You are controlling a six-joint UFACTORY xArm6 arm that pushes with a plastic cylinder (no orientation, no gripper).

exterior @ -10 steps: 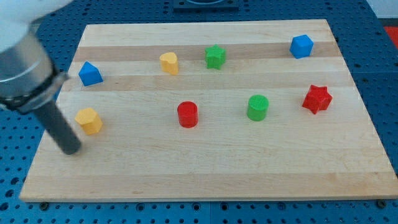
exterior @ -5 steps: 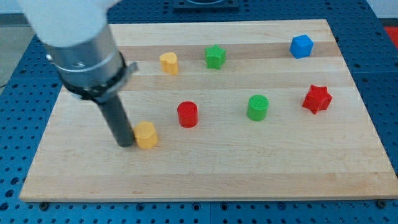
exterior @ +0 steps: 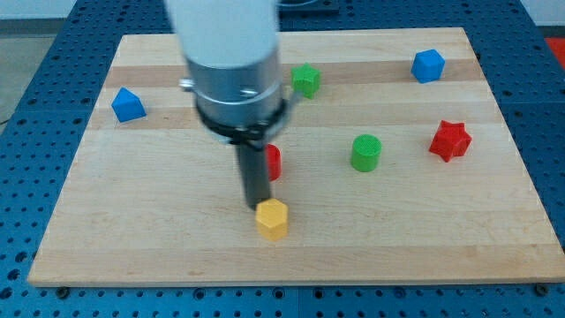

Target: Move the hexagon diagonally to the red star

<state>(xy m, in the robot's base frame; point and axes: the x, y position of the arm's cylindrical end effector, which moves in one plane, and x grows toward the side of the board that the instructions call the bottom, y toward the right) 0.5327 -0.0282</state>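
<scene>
My tip (exterior: 257, 207) touching the yellow hexagon (exterior: 272, 219) at its far-left edge, both shifted right since before, red cylinder (exterior: 272, 162) now partly hidden behind the rod, red star (exterior: 450, 140) unmoved far right.

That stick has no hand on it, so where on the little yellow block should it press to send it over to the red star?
No gripping here: my tip only pushes. The yellow hexagon sits near the view's bottom; the red star lies up and to the view's right. So the best contact is probably the hexagon's lower-left face, opposite the star. Right now my tip touches its upper-left edge, so I would likely come round lower first.
</scene>
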